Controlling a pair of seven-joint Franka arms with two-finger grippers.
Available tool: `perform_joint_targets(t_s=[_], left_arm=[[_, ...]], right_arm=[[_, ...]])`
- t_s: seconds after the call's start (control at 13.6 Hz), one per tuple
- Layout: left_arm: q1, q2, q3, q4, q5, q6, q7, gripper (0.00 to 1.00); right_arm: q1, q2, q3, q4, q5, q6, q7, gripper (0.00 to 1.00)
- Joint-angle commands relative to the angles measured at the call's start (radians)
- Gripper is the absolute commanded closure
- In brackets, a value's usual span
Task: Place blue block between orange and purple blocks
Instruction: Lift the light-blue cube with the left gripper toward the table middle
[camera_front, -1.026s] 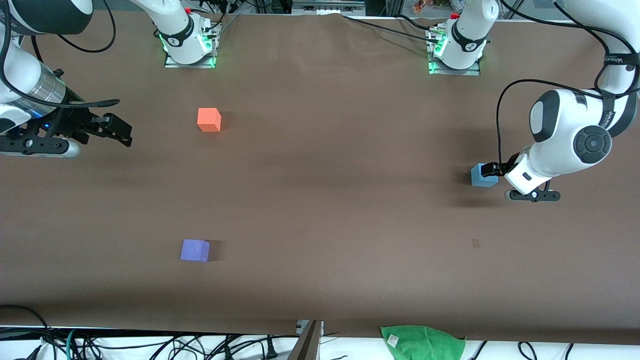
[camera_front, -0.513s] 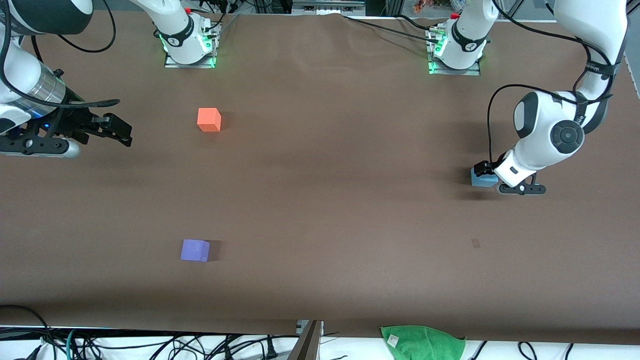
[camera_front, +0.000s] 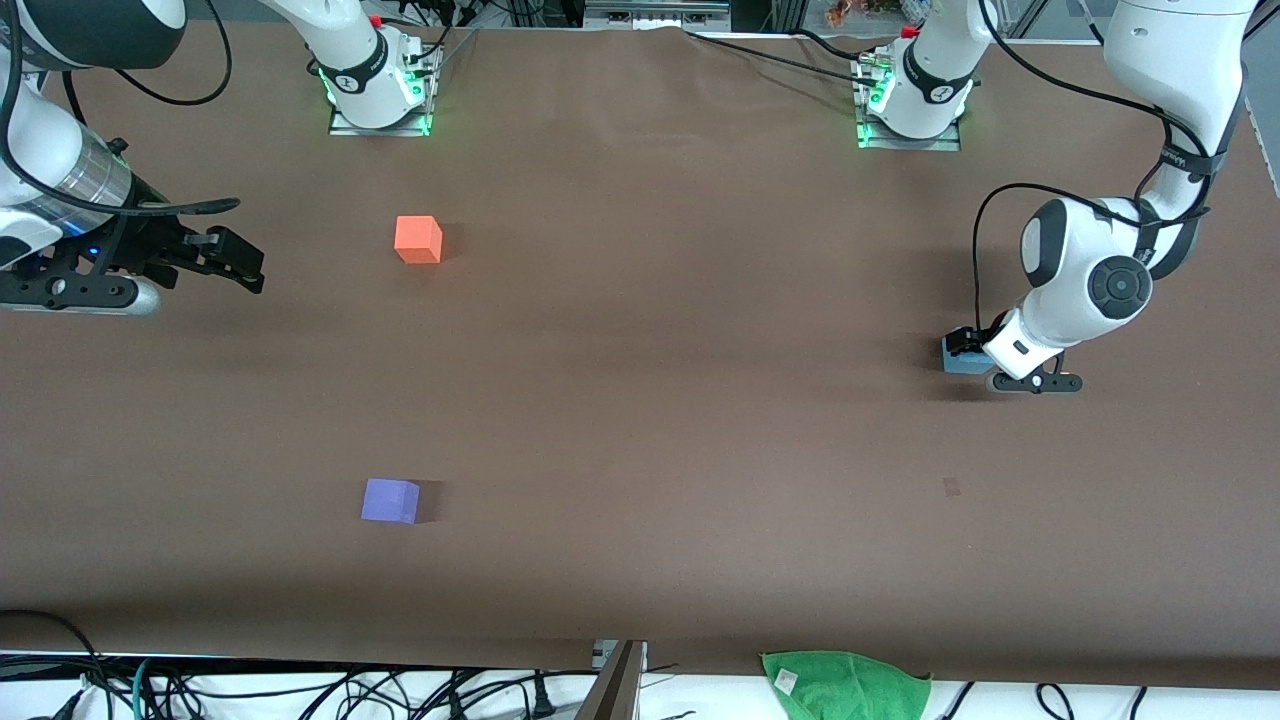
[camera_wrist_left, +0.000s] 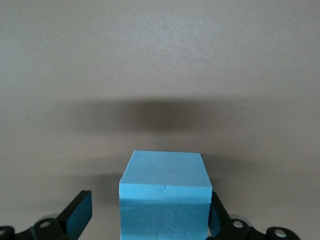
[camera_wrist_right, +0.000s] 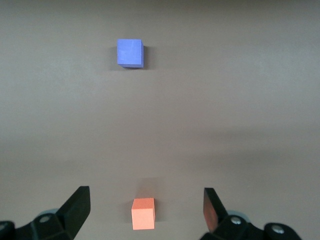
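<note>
The blue block (camera_front: 957, 362) rests on the brown table toward the left arm's end. My left gripper (camera_front: 970, 352) is down around it and open. In the left wrist view the blue block (camera_wrist_left: 164, 190) fills most of the space between the jaws of the left gripper (camera_wrist_left: 148, 212), close against one finger with a gap at the other. The orange block (camera_front: 418, 240) and the purple block (camera_front: 390, 500) lie toward the right arm's end, the purple one nearer the camera. My right gripper (camera_front: 238, 262) waits open high above the table, well off from the orange block (camera_wrist_right: 143, 213); the purple block (camera_wrist_right: 130, 53) shows farther off.
A green cloth (camera_front: 845, 685) lies at the table's front edge, with cables along that edge. The arm bases (camera_front: 378, 95) (camera_front: 908, 105) stand along the back. A wide stretch of bare brown table (camera_front: 650, 380) separates the blue block from the other two.
The left arm has folded in and its gripper has come down around the blue block, which has not shifted. The right arm has not moved.
</note>
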Motion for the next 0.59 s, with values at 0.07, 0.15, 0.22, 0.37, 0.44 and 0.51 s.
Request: perform_joint_targets(t_s=[0.07,0.15,0.22,0.37,0.44,0.51], left_arm=[[0.009,0.012,-0.009,-0.001,0.006,0.007,-0.006,0.12],[0.007,0.024,-0.011,-0.001,0.006,0.007,-0.003,0.33],[0.009,0.036,-0.011,-0.001,0.004,0.007,-0.003,0.49],[0.007,0.044,-0.012,0.008,0.004,0.001,-0.005,0.68],[0.007,0.044,-0.014,0.014,0.004,-0.002,-0.006,0.75],[0.007,0.041,-0.014,0.016,0.004,-0.005,-0.008,0.80]], right_arm=[[-0.004,-0.006,-0.003,-0.002,0.017,-0.001,-0.013,0.00],[-0.005,-0.006,-0.003,-0.002,0.019,-0.003,-0.013,0.00],[-0.004,-0.006,-0.003,-0.002,0.019,-0.004,-0.012,0.00],[-0.004,-0.007,-0.003,-0.002,0.019,-0.003,-0.010,0.00],[-0.004,-0.006,-0.003,-0.002,0.019,-0.004,-0.012,0.00],[-0.004,-0.006,-0.003,-0.004,0.019,-0.007,-0.012,0.00]])
